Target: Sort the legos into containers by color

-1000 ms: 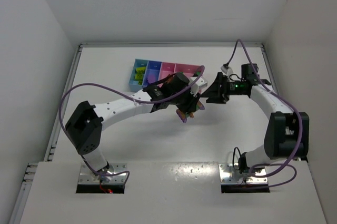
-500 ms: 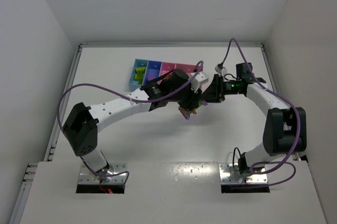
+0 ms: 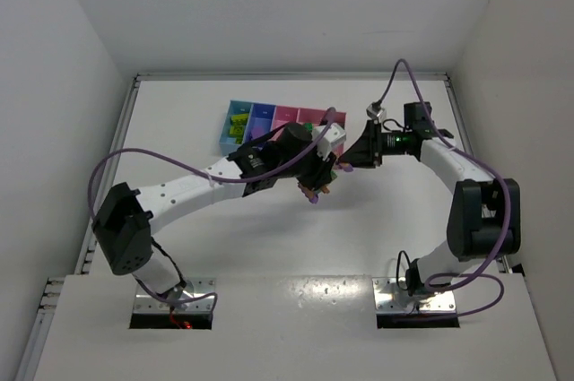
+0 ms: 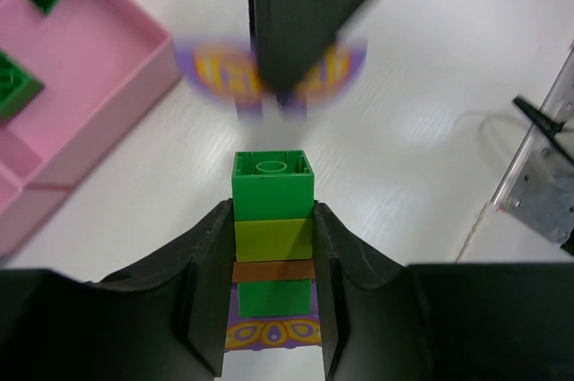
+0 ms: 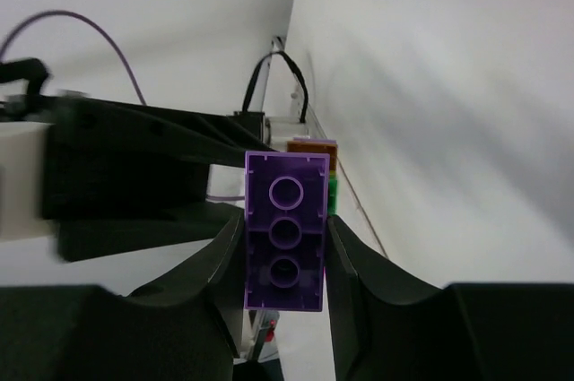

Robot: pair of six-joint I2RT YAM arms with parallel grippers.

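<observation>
A robotics lab test cell: a plain white surface [image 3: 269,246] boxed in by bare white walls [image 3: 54,85] left, right and far. Two robot arms [image 3: 188,188] are bolted to metal plates [image 3: 175,302] at its near edge, trailing purple cables [image 3: 134,153].

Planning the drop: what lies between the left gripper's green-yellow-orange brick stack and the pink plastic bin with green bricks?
Left wrist view: only bare white table between stack and bin.
</observation>
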